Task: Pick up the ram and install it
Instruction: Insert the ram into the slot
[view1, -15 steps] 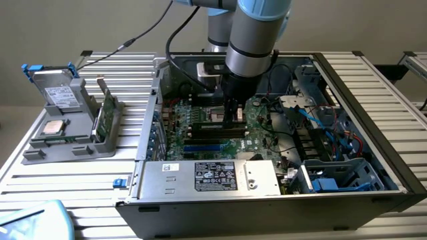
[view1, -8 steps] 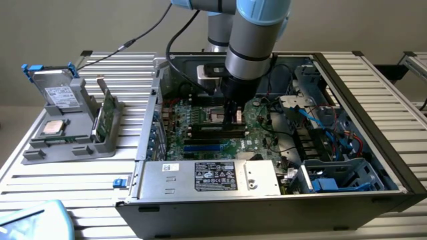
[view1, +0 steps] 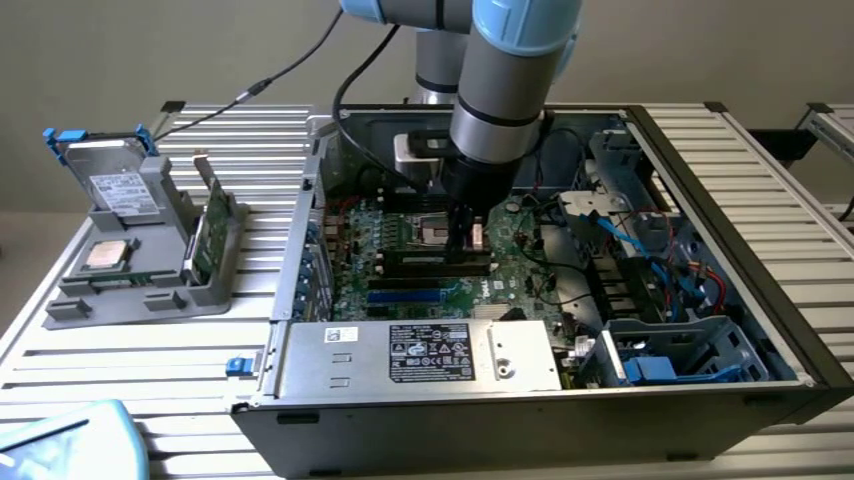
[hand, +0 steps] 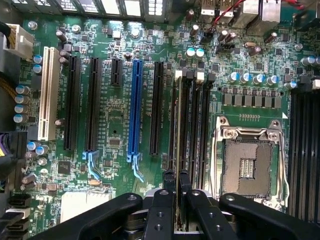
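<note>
Inside the open case, at the memory slots beside the processor socket, my jaws pinch narrowly on the ram, held edge-on by its flat faces, probably light, stiff and fragile.

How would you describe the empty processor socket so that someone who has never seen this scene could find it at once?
Start at the open computer case and find the green motherboard inside it. Between two banks of long black memory slots lies the processor socket. It alone is square, with a silver metal frame, among narrow strips.
</note>
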